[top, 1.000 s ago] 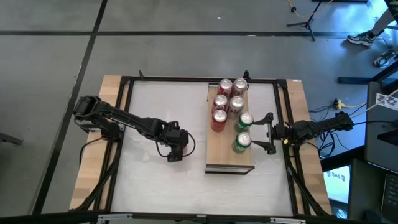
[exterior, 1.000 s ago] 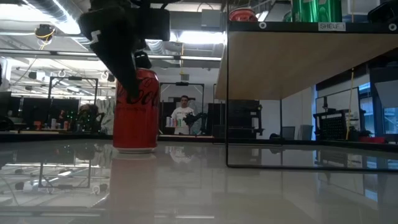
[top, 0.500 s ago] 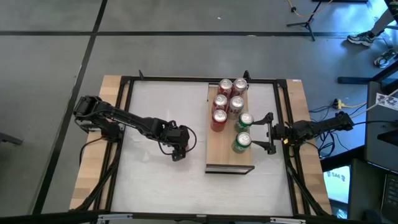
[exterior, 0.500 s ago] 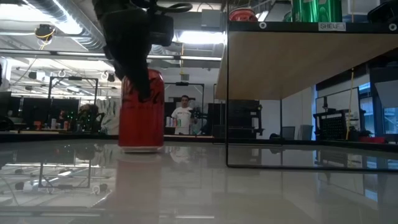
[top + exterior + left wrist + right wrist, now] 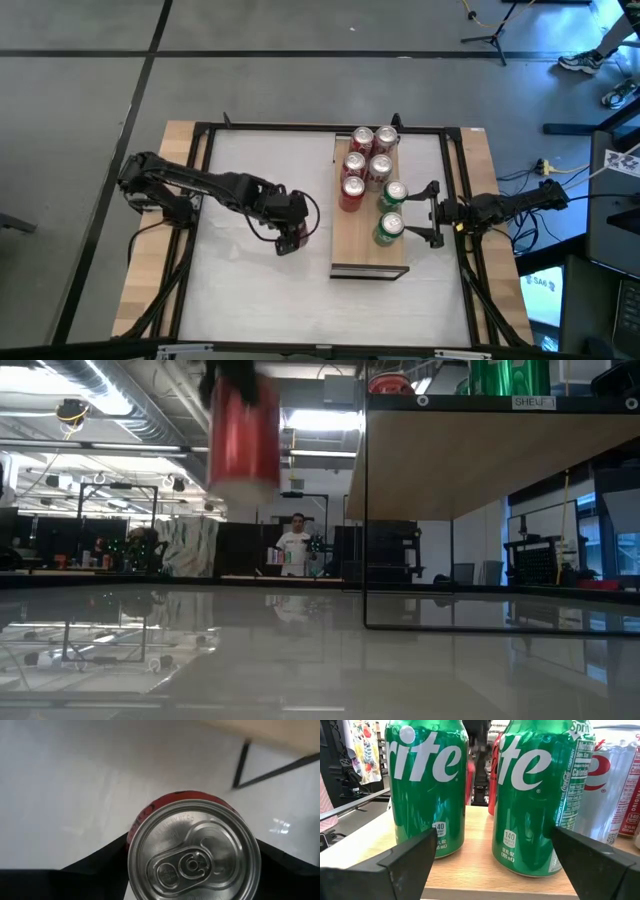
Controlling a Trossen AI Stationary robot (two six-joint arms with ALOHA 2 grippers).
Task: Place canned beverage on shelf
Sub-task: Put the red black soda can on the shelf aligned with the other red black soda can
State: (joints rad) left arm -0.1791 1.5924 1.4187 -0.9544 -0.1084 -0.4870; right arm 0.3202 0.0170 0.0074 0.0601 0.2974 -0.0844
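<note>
Red cola can (image 5: 194, 845) sits between the fingers of my left gripper (image 5: 291, 232), which is closed on its sides; the left wrist view shows the silver lid and pull tab from above, with a dark finger (image 5: 102, 857) against each flank. In the low view the can (image 5: 243, 435) hangs clear above the white tabletop (image 5: 300, 660), blurred, with nothing beneath it. From the high view I read the left gripper near the table centre, at roughly 9 o'clock from the shelf (image 5: 368, 258) and just short of its edge.

The shelf is a light-wood board raised on a thin black frame, standing right of centre. It carries five red or silver-topped cans (image 5: 354, 163) grouped toward its 12 o'clock end, and two green Sprite cans (image 5: 391, 210) nearer the middle on its 3 o'clock side. The 6 o'clock end of the board is bare wood.

My right gripper (image 5: 425, 213) waits at the shelf's 3 o'clock edge, fingers spread wide and holding nothing. In the right wrist view both Sprite cans (image 5: 427, 785) stand upright on the wood just ahead of its fingers (image 5: 405, 865), apart from them.

A person (image 5: 293, 545) stands in the room beyond the table.
</note>
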